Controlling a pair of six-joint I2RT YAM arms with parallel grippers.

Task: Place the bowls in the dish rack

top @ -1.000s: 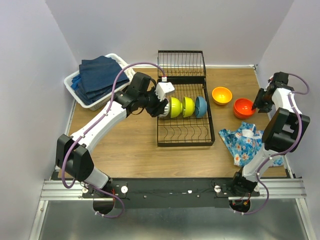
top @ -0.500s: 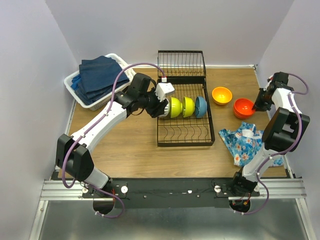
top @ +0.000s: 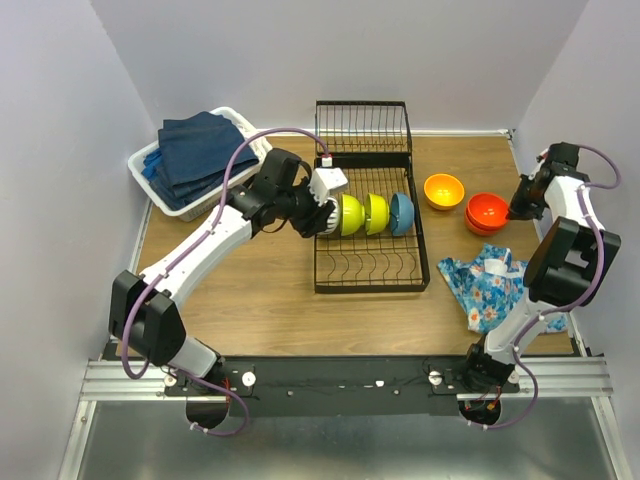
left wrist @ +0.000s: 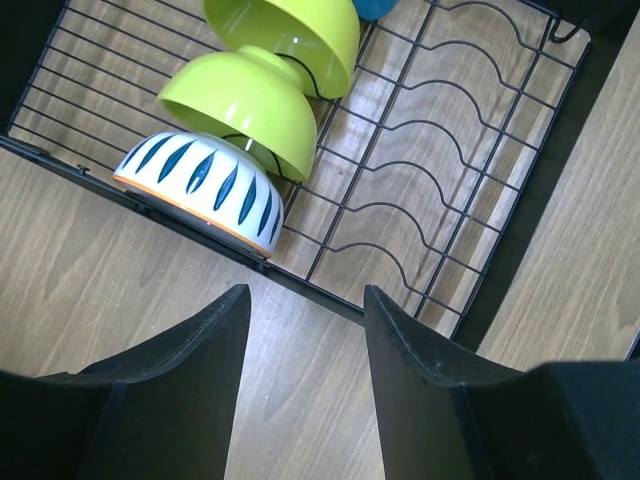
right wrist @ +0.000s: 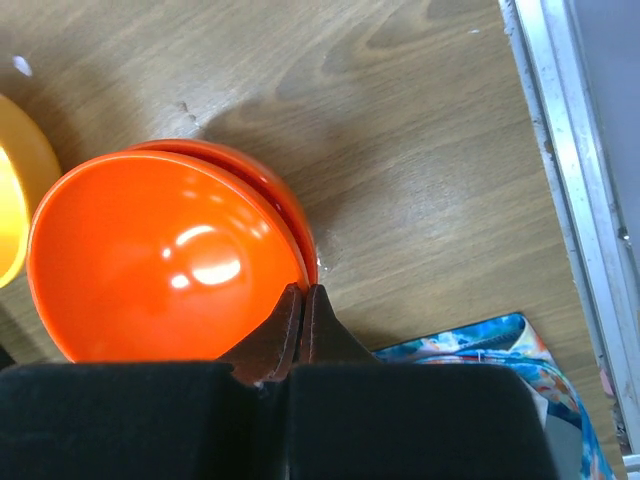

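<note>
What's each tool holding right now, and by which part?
Right tool pinches the upper glossy red-orange bowl by its rim. Left tool is open, holding nothing.

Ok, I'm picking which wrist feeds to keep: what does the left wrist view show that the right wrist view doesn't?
Only the left wrist: the black wire dish rack holding a white blue-ribbed bowl and two lime-yellow bowls on edge, with the open left gripper just outside it.
Only the right wrist: two stacked red-orange bowls, an orange-yellow bowl at the edge, a floral blue cloth corner, and the right gripper shut at the top one's rim.
Both: the wooden tabletop.
</note>
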